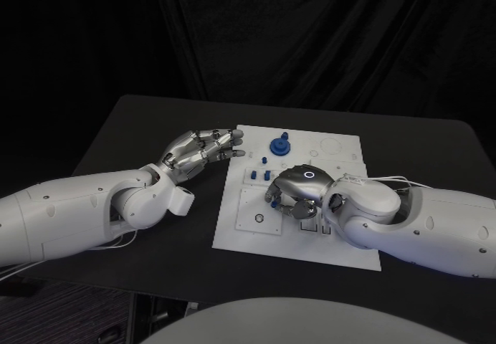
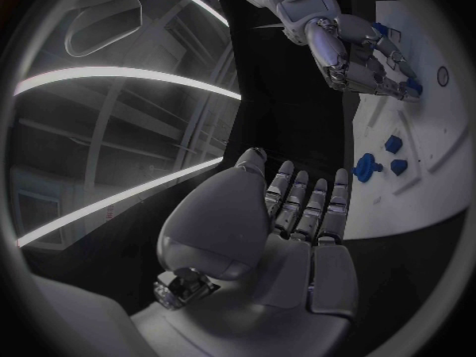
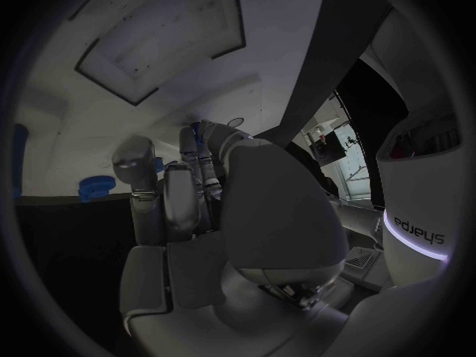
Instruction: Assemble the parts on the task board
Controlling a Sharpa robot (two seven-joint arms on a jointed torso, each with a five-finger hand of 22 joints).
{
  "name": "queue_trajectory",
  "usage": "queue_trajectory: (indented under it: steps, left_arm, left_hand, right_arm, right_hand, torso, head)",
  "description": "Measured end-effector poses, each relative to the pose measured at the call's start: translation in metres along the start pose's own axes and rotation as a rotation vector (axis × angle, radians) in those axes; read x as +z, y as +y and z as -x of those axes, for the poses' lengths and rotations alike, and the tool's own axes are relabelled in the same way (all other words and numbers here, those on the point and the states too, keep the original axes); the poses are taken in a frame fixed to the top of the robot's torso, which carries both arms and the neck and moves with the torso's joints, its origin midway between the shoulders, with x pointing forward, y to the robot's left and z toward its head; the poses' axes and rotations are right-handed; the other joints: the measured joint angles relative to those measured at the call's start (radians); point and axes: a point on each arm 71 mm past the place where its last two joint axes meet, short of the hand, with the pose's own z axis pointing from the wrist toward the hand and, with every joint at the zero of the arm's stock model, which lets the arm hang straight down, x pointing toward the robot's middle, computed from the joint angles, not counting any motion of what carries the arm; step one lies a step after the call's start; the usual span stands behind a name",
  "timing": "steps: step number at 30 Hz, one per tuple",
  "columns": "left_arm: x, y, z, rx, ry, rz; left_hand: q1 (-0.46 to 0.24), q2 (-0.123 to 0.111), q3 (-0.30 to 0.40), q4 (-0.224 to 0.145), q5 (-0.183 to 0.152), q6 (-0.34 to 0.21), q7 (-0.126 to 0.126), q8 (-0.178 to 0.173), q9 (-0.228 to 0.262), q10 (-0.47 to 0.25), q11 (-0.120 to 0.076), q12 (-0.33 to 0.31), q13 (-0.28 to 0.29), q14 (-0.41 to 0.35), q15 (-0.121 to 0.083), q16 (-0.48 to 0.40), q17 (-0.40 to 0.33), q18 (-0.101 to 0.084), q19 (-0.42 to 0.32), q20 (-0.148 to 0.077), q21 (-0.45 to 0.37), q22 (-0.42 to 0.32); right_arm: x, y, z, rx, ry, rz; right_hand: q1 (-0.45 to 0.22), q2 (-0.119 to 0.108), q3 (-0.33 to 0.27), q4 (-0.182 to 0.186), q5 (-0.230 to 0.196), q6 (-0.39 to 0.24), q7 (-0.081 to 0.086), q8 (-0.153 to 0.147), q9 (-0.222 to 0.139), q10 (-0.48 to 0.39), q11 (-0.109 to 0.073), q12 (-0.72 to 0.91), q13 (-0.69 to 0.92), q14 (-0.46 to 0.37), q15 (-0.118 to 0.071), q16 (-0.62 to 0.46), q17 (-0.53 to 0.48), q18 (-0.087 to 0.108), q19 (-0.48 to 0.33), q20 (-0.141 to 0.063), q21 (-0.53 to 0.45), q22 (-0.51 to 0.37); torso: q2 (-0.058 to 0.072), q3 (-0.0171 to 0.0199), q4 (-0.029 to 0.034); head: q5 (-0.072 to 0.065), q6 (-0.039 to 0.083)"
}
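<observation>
In the head view, your left hand [image 1: 201, 152] hovers spread and empty at the task board's [image 1: 341, 247] edge, likely waiting clear. Your right hand [image 1: 297, 192] curls down over the board's middle with blue parts [image 1: 272, 203] at its fingertips; whether it pinches one I cannot tell. The left wrist view shows the same. The right wrist view adds a blue part [image 3: 96, 186] lying on the board beyond the fingers.

A robotics lab or test cell: a black table [image 1: 145, 136] stands before black curtains [image 1: 310, 50], with a white task board [image 1: 346, 154] at its middle, and long strip lights [image 2: 129, 79] on a high industrial ceiling.
</observation>
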Motion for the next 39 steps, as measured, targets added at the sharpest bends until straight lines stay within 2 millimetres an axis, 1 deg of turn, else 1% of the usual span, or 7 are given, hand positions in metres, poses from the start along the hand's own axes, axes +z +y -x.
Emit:
queue_trajectory:
  steps: [5, 11, 15, 27, 32, 35, 39]
  left_arm:
    - [0.0, 0.0, 0.0, -0.001, 0.001, 0.002]
    - [0.0, 0.001, 0.0, -0.002, 0.002, 0.003]
    - [0.0, 0.001, 0.0, -0.003, 0.002, 0.004]
    - [-0.002, 0.001, 0.0, -0.005, 0.002, 0.007]
    - [-0.003, 0.001, 0.002, -0.003, -0.002, 0.007]
    - [-0.004, 0.001, 0.002, -0.003, -0.003, 0.007]
    - [-0.004, 0.001, 0.001, -0.004, -0.001, 0.007]
  left_hand:
    - [0.0, 0.0, 0.0, 0.0, 0.0, 0.0, 0.0, 0.0, 0.0, 0.0, 0.0, 0.0, 0.001, 0.0, 0.0, 0.0, 0.0, 0.0, 0.0, 0.0, 0.0, 0.0]
    - [0.0, 0.0, 0.0, 0.0, 0.0, 0.0, 0.0, 0.0, 0.0, 0.0, 0.0, 0.0, 0.001, 0.0, 0.0, 0.005, 0.0, 0.0, 0.0, 0.0, 0.0, 0.0]
    - [0.0, 0.0, 0.0, 0.0, 0.0, 0.0, 0.0, 0.0, 0.0, 0.0, 0.0, 0.0, 0.001, 0.0, 0.0, 0.005, 0.0, 0.0, 0.0, 0.0, 0.0, 0.0]
    - [0.0, 0.0, 0.0, 0.0, 0.0, 0.006, 0.001, 0.0, 0.001, 0.004, 0.004, 0.004, 0.001, 0.0, 0.0, 0.005, 0.001, 0.0, 0.0, 0.0, 0.0, 0.0]
    - [0.0, 0.0, 0.0, 0.0, 0.0, 0.006, 0.001, 0.0, 0.001, 0.004, 0.004, 0.004, 0.001, 0.0, 0.0, 0.005, 0.001, 0.0, 0.0, 0.0, 0.0, 0.0]
    - [0.0, 0.0, 0.0, 0.0, 0.0, 0.006, 0.001, 0.004, 0.001, 0.004, 0.004, 0.004, 0.002, 0.0, 0.0, 0.004, 0.001, 0.0, 0.0, 0.0, 0.0, -0.001]
    - [0.0, 0.0, 0.0, 0.0, 0.0, 0.006, 0.001, 0.004, 0.001, 0.004, 0.004, 0.004, 0.002, 0.0, 0.0, 0.004, 0.001, 0.0, 0.0, 0.0, 0.0, -0.001]
  right_arm:
    - [0.001, 0.001, -0.001, 0.0, 0.005, 0.003]
    - [0.002, 0.001, -0.002, -0.003, 0.012, 0.003]
    - [0.002, 0.001, -0.002, -0.004, 0.018, 0.003]
    - [-0.013, -0.009, 0.0, 0.001, 0.013, -0.021]
    - [-0.024, -0.019, 0.025, -0.024, -0.039, -0.04]
    - [-0.032, -0.028, 0.05, -0.049, -0.081, -0.058]
    - [-0.045, -0.044, 0.082, -0.084, -0.121, -0.11]
  right_hand:
    - [-0.033, -0.022, -0.017, 0.03, -0.024, -0.088, -0.029, -0.009, -0.034, -0.087, 0.035, -0.032, -0.015, -0.026, 0.026, -0.019, -0.029, 0.0, -0.03, 0.021, -0.056, 0.0]
    - [-0.037, -0.026, -0.069, 0.051, -0.03, -0.117, -0.043, -0.009, -0.058, -0.176, 0.053, -0.03, -0.006, -0.068, 0.039, -0.043, -0.07, 0.016, -0.079, 0.039, -0.144, 0.0]
    - [-0.037, -0.026, -0.102, 0.059, -0.042, -0.117, -0.043, -0.009, -0.066, -0.227, 0.058, -0.014, 0.004, -0.085, 0.039, -0.05, -0.086, 0.032, -0.096, 0.04, -0.183, 0.0]
    - [-0.015, -0.018, -0.165, 0.089, -0.042, -0.105, -0.032, 0.005, -0.082, -0.331, 0.066, 0.059, 0.035, -0.105, 0.037, -0.054, -0.106, 0.031, -0.117, 0.04, -0.237, 0.0]
    - [-0.015, -0.018, -0.185, 0.11, -0.034, -0.068, 0.005, 0.017, -0.083, -0.339, 0.064, 0.09, 0.041, -0.094, 0.048, -0.038, -0.088, 0.031, -0.093, 0.046, -0.198, 0.0]
    - [-0.015, -0.018, -0.195, 0.128, -0.03, -0.066, 0.007, 0.017, -0.091, -0.365, 0.067, 0.087, 0.032, -0.091, 0.045, -0.034, -0.084, 0.031, -0.083, 0.048, -0.191, 0.0]
    - [-0.009, -0.023, -0.222, 0.175, -0.03, -0.057, -0.018, 0.011, -0.109, -0.407, 0.075, 0.052, -0.012, -0.09, 0.044, -0.038, -0.104, 0.031, -0.081, 0.047, -0.208, 0.0]
  torso:
    - [0.0, 0.0, 0.0001]
    - [0.0, -0.0005, 0.0004]
    - [0.0, -0.0008, 0.0005]
    - [0.001, -0.0002, 0.0012]
    - [0.001, 0.0005, 0.0006]
    - [0.001, 0.001, 0.0]
    - [0.0, 0.0012, -0.0006]
  head:
    - [0.0, 0.0]
    - [0.003, 0.0]
    - [0.003, 0.0]
    - [0.001, 0.0]
    - [-0.001, 0.0]
    - [-0.006, 0.0]
    - [-0.012, 0.0]
